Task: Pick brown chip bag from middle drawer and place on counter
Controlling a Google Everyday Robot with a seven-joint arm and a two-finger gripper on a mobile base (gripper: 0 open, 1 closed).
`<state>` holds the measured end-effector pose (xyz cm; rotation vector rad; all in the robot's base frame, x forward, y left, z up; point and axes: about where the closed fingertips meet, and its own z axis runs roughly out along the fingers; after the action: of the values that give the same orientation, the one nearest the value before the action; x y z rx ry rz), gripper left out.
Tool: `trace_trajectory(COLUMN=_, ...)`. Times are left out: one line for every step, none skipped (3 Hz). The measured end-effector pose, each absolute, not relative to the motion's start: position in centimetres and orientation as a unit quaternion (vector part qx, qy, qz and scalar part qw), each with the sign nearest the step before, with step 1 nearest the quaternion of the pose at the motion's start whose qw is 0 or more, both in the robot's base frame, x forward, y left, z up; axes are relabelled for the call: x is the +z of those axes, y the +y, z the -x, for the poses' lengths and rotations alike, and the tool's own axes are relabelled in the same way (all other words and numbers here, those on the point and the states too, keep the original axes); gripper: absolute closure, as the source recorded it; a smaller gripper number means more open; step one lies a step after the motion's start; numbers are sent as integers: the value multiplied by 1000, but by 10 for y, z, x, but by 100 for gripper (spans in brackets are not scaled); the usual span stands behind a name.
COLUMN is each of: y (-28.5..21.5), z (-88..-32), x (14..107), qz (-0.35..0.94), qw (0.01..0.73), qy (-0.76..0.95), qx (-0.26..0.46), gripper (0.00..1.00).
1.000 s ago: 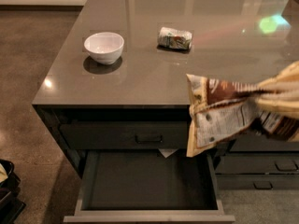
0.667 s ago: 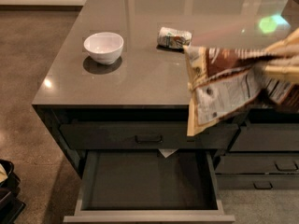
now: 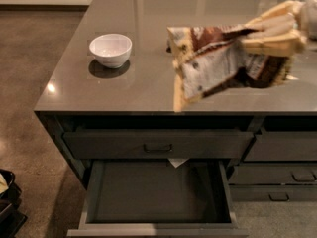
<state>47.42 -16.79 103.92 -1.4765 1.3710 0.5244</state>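
One chip bag (image 3: 223, 66) is held pinched at its end by the hand (image 3: 270, 36) above the front edge of the bench (image 3: 124, 90), whence it could be lost into the open drawer (image 3: 158, 229) if released early.

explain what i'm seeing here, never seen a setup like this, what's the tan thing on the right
This is a single camera view, looking down at a counter from its front. The tan thing reaching in from the right is a robot arm's end effector, a two-finger clamp. It is shut on a crumpled brown chip bag, held over the counter's right side. A white bowl sits on the left. Below, the middle drawer is pulled open, with nothing visible inside; the top drawer is closed.
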Motion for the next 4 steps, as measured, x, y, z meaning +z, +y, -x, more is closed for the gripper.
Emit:
trace_trajectory(y=-156, z=-524, x=1033, qz=599, qw=510, qy=564, qx=253, gripper=100)
trace_trajectory(y=-145, z=-564, x=1021, qz=595, qw=508, qy=565, qx=263, gripper=100)
trace_trajectory(y=-145, z=-595, x=990, qz=587, qw=496, qy=587, qx=258, gripper=100)
trace_trajectory(y=-145, z=-595, x=989, qz=587, qw=495, qy=587, qx=257, gripper=81)
